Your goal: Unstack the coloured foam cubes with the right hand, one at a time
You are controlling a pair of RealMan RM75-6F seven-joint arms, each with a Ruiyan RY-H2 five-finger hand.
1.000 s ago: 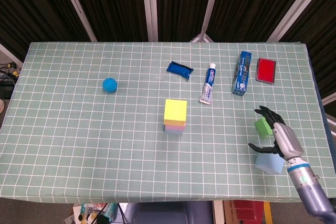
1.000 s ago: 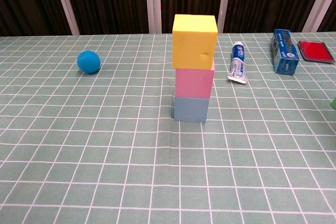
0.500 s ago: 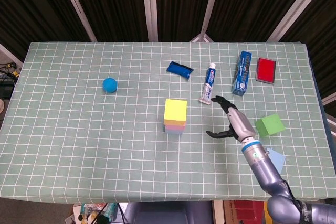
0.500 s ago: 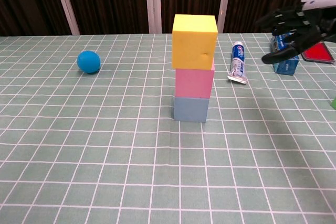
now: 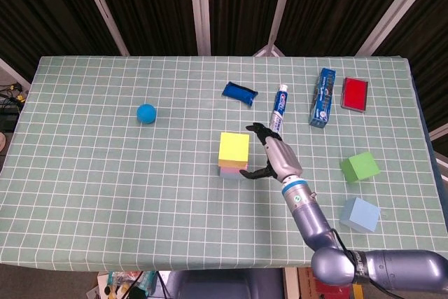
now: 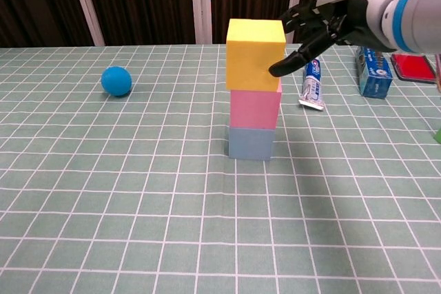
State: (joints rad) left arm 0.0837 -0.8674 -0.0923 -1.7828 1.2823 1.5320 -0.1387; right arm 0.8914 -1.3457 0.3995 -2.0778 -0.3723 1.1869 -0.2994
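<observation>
The right hand (image 6: pixel 324 25) hangs at the height of the yellow cube (image 6: pixel 255 54), on the cube's right side as the chest view shows it. Its fingers (image 6: pixel 303 13) are spread apart and the thumb (image 6: pixel 286 65) reaches in front of the cube's near face, the tip looking to be at or just short of it; contact cannot be told. The hand holds nothing.

The yellow cube tops a stack of 3: it sits on the pink cube (image 6: pixel 254 109), which sits on the pale blue cube (image 6: pixel 249 143), near the middle of the checked tablecloth (image 5: pixel 105 173). The cube therefore lies to the left of the fingers in both views, so the closing move looks to be a short sideways reach that brings fingers across the top or far face and thumb on the near face. The cube has no long axis; any pair of opposite faces would serve.

2 more cubes, a green cube (image 5: pixel 360 167) and a light blue cube (image 5: pixel 360 215), lie well apart from the stack near the table's right edge. The left hand is not in either view.

No open container shows on the table. A toothpaste tube (image 5: pixel 278 111) and a blue toothpaste box (image 5: pixel 323 98) lie behind the hand.
</observation>
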